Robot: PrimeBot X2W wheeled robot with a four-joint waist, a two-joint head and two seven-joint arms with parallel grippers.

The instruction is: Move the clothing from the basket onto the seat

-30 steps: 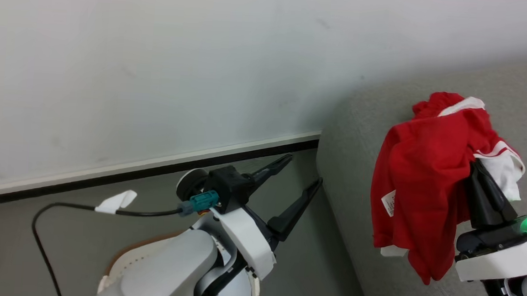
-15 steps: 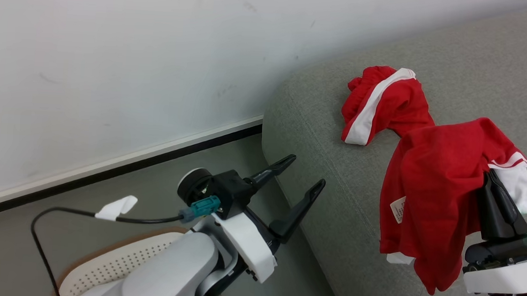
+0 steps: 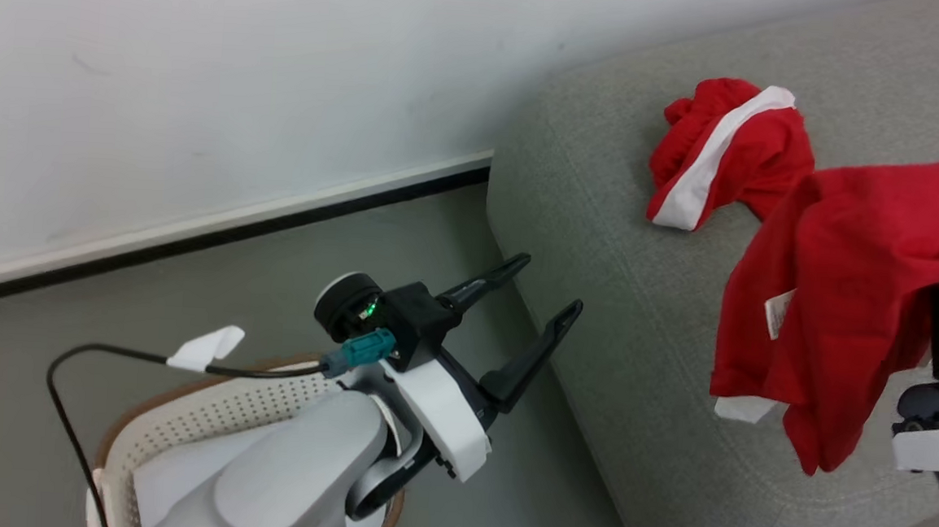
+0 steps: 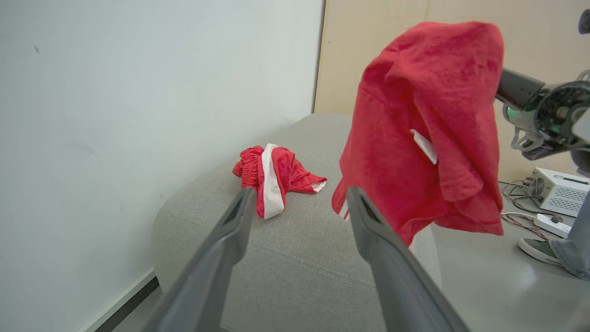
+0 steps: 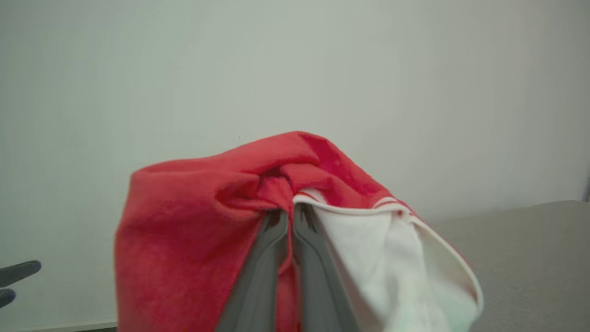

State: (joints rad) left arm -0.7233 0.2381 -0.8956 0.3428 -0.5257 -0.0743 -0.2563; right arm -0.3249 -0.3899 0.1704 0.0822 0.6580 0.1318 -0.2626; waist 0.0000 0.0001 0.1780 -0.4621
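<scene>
Head view gives me the left gripper (image 3: 548, 283) with its two fingers spread wide and nothing between them, poised over the floor just off the end of the grey sofa (image 3: 602, 223). Its forearm lies across the white laundry basket (image 3: 216, 407), which sits on the floor at the lower left. On the right wrist view I see the right gripper (image 5: 289, 214) pinched together on a bunch of a red jersey (image 3: 844, 262). The jersey drapes down both sides of the fingers, red on one side and a white panel on the other, and hangs over the sofa's front edge. A white label shows on the hanging side. A pair of red shorts (image 3: 729, 149) with a white stripe lies crumpled on the sofa near its end, just beyond the held jersey.
</scene>
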